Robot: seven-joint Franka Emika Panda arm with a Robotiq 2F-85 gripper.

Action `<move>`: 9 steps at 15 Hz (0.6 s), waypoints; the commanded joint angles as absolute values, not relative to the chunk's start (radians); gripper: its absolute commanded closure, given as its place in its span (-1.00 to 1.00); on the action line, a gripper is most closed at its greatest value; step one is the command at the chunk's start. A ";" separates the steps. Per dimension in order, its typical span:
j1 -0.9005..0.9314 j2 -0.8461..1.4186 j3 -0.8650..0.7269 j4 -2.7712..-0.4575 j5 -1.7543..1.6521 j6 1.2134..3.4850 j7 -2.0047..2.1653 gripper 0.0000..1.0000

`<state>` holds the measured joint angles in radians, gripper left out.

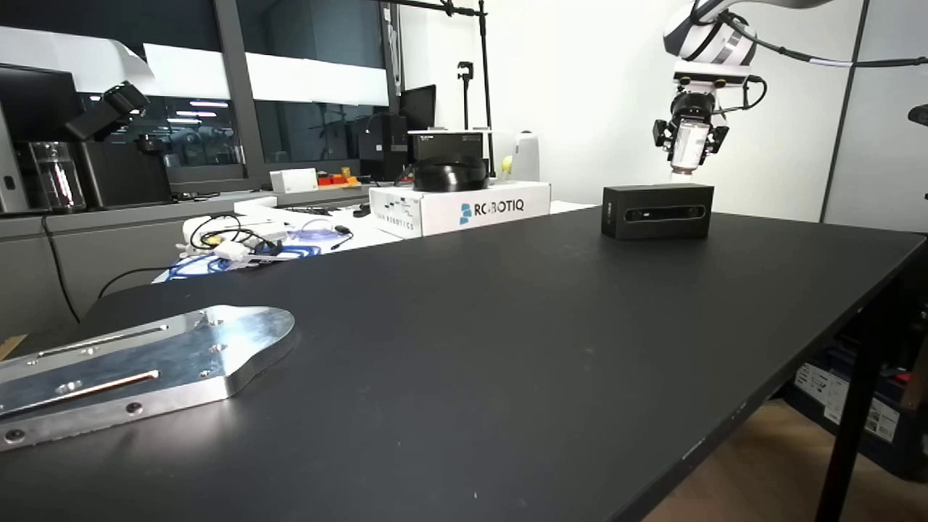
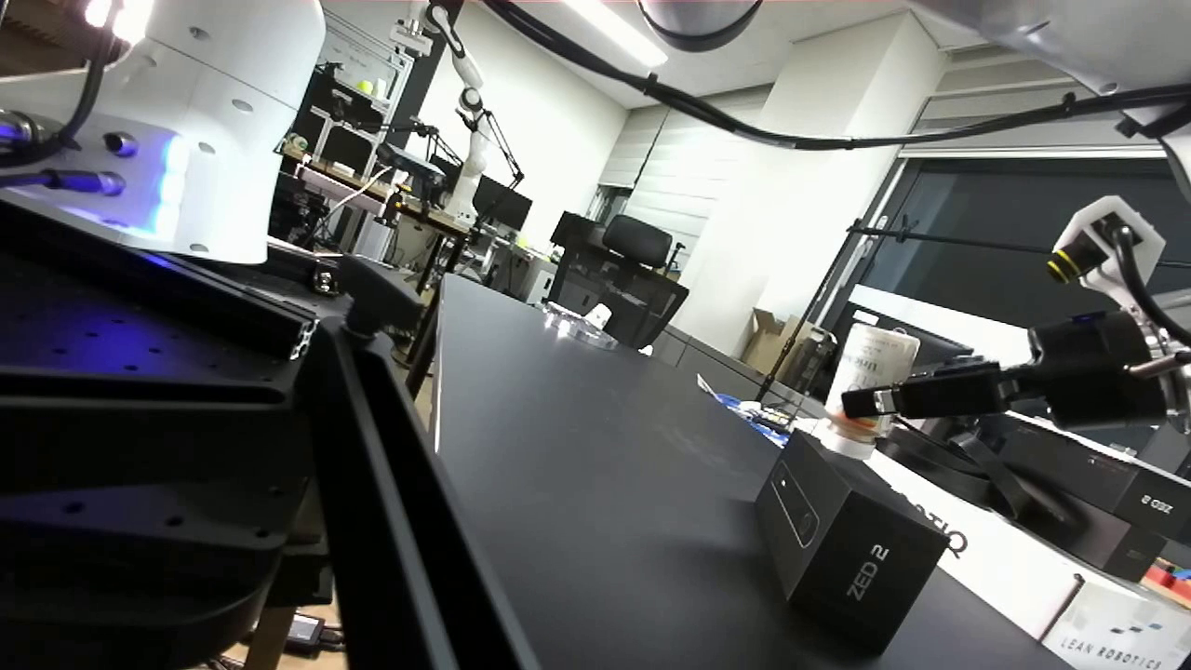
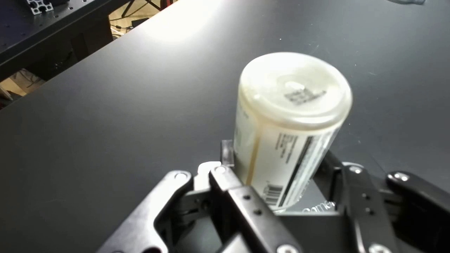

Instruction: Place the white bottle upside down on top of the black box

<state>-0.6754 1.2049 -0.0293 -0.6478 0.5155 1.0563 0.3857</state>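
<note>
Presumably light, stiff, slick: labelled white bottle, inverted; Robotiq gripper clasping it. Best hold: straight sidewall.

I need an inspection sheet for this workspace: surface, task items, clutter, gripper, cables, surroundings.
Surface: black table, with a patch of glare in the wrist view.
Task items: white bottle upside down over the black box; whether its cap touches the box cannot be told.
Clutter: metal plate lying on the table, apart from the box.
Gripper: shut on the bottle, near its cap end.
Cables: black cable beside the arm; blue cables heaped beyond the table.
Surroundings: printed white box beyond the table, office chair, window, another robot arm.
</note>
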 commanded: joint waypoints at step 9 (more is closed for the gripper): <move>-0.708 1.266 0.011 -0.549 0.522 1.035 0.419 0.38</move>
